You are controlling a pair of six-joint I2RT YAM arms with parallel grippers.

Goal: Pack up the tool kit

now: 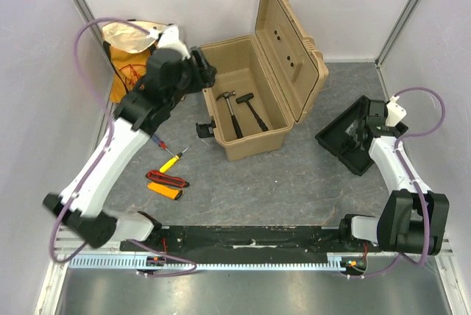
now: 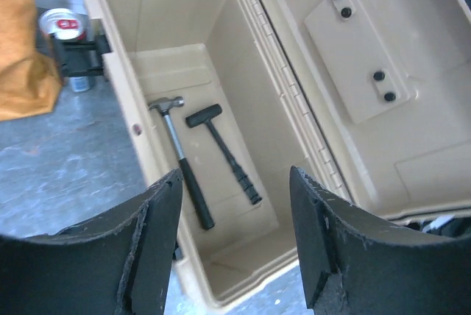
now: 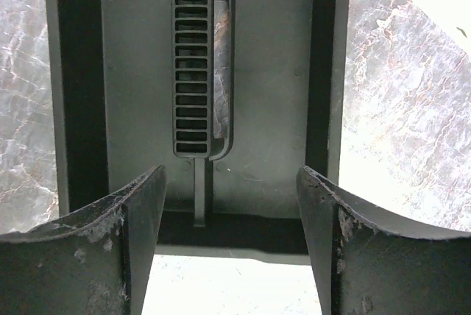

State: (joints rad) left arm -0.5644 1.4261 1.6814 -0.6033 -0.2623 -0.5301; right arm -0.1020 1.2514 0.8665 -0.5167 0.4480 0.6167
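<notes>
Toolbox (image 1: 257,144): one, lid open, mid-table
Hammers (image 1: 234,115): two, inside it
Screwdrivers (image 1: 171,160): two, on table beside it
Left fingers (image 2: 158,241): apart, at toolbox's edge
Right fingers (image 3: 140,234): apart, over black tray (image 1: 346,138)
Can (image 2: 65,26) label: unreadable

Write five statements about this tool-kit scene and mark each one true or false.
1. The lid of the toolbox stands open. True.
2. A claw hammer and a black hammer lie inside the toolbox. True.
3. The black tray sits inside the toolbox. False: it lies on the table to the right of the box, below the right gripper.
4. The left gripper holds a hammer. False: its jaws are open and empty, above the box.
5. The yellow-handled screwdriver lies in the toolbox. False: it lies on the table, left of the box.
</notes>
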